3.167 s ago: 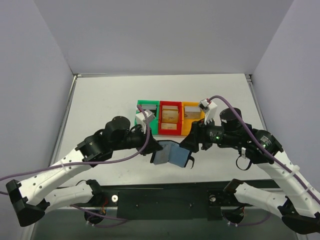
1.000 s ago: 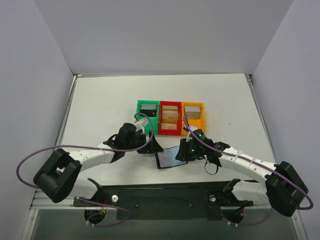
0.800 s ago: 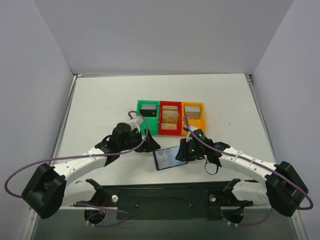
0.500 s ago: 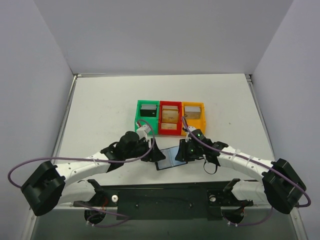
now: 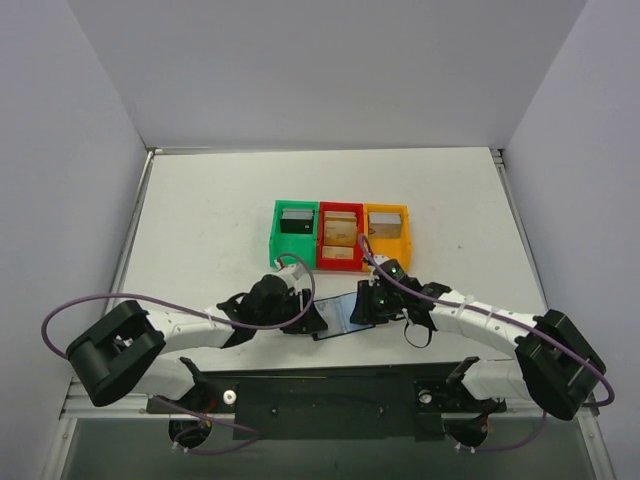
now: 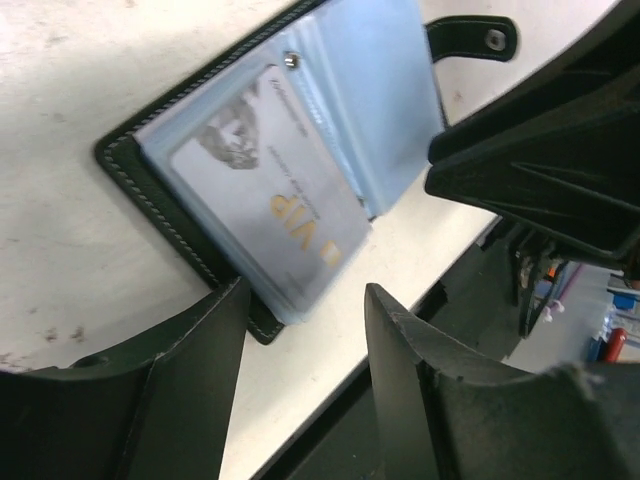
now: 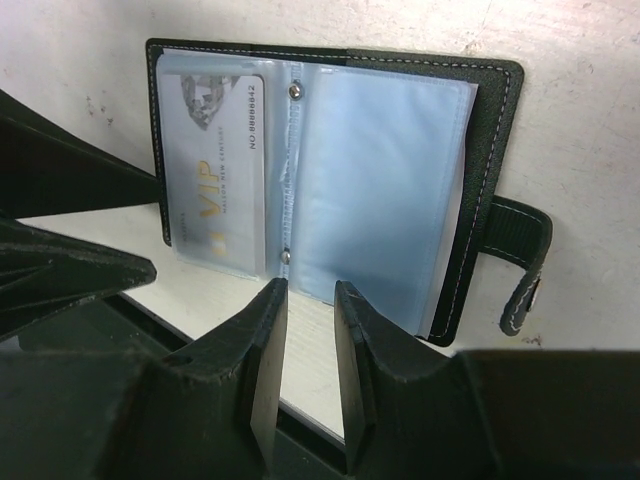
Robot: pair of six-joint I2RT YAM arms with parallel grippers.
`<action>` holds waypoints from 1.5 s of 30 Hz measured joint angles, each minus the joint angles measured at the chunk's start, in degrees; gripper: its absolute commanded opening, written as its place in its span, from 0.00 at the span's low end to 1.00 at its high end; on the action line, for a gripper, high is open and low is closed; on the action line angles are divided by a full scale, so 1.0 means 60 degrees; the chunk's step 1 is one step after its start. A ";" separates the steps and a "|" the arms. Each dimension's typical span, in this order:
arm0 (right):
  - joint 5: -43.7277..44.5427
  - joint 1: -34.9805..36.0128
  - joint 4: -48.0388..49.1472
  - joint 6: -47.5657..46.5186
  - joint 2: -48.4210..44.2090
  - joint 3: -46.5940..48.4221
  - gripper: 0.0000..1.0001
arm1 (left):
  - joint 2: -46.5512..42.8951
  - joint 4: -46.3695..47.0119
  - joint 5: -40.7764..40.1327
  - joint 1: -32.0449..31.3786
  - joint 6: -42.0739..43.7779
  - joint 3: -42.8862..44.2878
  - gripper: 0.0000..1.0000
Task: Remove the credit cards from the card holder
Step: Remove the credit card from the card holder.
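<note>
Top external view: the card holder [image 5: 338, 318] lies open on the table [image 5: 200, 230], close to its near edge and in front of the red bin [image 5: 340, 238], which stands between the green bin [image 5: 295, 232] and the orange bin [image 5: 386, 230]. The left gripper [image 5: 310, 318] is low at the holder's left side and the right gripper [image 5: 366, 305] is low at its right side. Jaw positions cannot be read from this height. Left wrist view: the card holder [image 6: 130, 165] is spread flat with its black stitched edge showing round pale blue-grey clear sleeves. A VIP card [image 6: 265, 190] sits inside the nearer sleeve. The left gripper [image 6: 308, 300] has its jaws released and set wide apart. The holder's near corner lies in the gap between them and is not pinched. The side tab [image 6: 470, 38] lies on the table at the far side, and the dark body of the right gripper [image 6: 540, 170] fills the right of the frame. Right wrist view: both panels face up, with the VIP card [image 7: 212, 165] in the left one and the side tab [image 7: 522, 262] curling off the right edge. The right gripper [image 7: 308, 290] is at the holder's near edge, its jaws a narrow gap apart and gripping nothing. Contact with the sleeves cannot be confirmed.
</note>
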 measured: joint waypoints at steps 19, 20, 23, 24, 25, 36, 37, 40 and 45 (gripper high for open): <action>0.0379 0.1038 0.0302 0.0321 0.0543 -0.0149 0.25 | 0.0750 0.0149 0.0291 0.1224 0.0262 0.0270 0.60; 0.0444 0.1016 0.0186 0.0321 0.0331 -0.0149 0.32 | 0.0634 0.0000 0.0240 0.1253 0.0310 0.0270 0.63; 0.0517 0.0874 -0.0109 0.0277 -0.0419 -0.0066 0.48 | -0.0033 -0.0477 0.0069 0.1293 0.0419 0.0266 0.71; 0.0499 0.0809 -0.0193 0.0266 -0.0557 0.0055 0.51 | -0.0222 -0.0528 0.0036 0.1293 0.0437 0.0266 0.73; 0.0481 0.0754 -0.0215 0.0251 -0.0594 0.0215 0.52 | -0.0408 -0.0539 0.0004 0.1293 0.0437 0.0266 0.73; -0.0725 0.0109 0.1362 0.1020 0.1224 0.0903 0.44 | -0.0084 0.0117 0.0058 0.1293 0.0244 0.0120 0.57; -0.0794 0.0076 0.1508 0.1115 0.1373 0.0903 0.42 | -0.0033 0.0240 0.0069 0.1293 0.0222 0.0062 0.56; -0.0936 0.0015 0.1880 0.1366 0.1676 0.0900 0.39 | 0.0142 0.0525 0.0135 0.1293 0.0113 -0.0004 0.53; -0.1071 -0.0055 0.2302 0.1585 0.1934 0.0900 0.37 | 0.0408 0.0754 0.0146 0.1293 0.0062 -0.0004 0.45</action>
